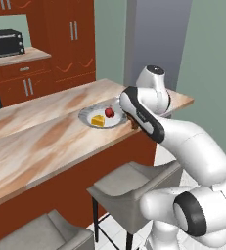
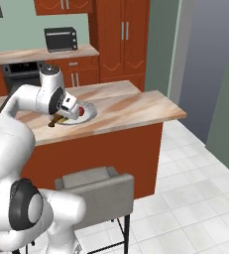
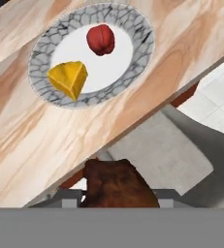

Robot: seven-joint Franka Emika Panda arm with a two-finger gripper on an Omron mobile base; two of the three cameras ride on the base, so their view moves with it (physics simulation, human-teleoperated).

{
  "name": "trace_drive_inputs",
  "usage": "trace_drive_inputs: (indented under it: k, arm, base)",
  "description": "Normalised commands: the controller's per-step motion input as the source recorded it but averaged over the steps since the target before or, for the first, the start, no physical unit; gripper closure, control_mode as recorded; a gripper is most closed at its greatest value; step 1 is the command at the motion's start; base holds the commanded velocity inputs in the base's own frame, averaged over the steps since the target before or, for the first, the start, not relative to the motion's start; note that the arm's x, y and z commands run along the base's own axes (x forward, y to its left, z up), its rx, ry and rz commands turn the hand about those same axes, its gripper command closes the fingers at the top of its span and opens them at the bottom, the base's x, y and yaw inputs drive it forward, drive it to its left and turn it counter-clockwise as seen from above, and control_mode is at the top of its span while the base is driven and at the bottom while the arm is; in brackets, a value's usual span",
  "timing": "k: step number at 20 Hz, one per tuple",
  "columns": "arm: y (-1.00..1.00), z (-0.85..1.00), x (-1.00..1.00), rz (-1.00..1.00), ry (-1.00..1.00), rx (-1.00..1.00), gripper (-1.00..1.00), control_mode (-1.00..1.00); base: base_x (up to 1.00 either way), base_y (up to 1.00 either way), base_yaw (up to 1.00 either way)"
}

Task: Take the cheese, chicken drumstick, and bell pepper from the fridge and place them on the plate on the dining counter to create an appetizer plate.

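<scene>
Two of the three foods already lie on the plate, so the drumstick is the piece left to land. Nearest the camera, the hand is pressed shut around that brown, knobbly drumstick, which bulges up between the fingertips at the bottom of the hand view. From the right base view the hand hangs at the near edge of the worktop, with the drumstick poking out beneath it, just beside the plate's rim rather than over its middle.

That placing is the main risk, in my judgement. Letting go here could drop the drumstick onto the worktop edge or off it, towards the grey stool and tiled floor that lie below. Its rounded shape may also let it roll once released.

Farther off, the cheese sits on the plate's near side and the pepper on its far side, well apart, with bare dish between them. Coming down too low or too fast across the rim could nudge the cheese or tip the plate.
</scene>
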Motion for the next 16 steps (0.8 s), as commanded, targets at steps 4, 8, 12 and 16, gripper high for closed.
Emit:
trace_drive_inputs:
  k: [4,8,12,16]
  arm:
    - [0.14,0.00,0.99,0.00,0.01,-0.05,1.00,-1.00]
    - [0.08,-0.14,0.77,-0.04,0.00,-0.01,1.00,-1.00]
    - [0.00,-0.26,0.63,-0.11,0.00,0.00,1.00,-1.00]
    - [0.00,-0.39,0.36,-0.08,0.00,0.00,1.00,-1.00]
  base:
    - [0.00,0.00,0.00]
    - [0.00,0.00,0.00]
    - [0.00,0.00,0.00]
    - [0.00,0.00,0.00]
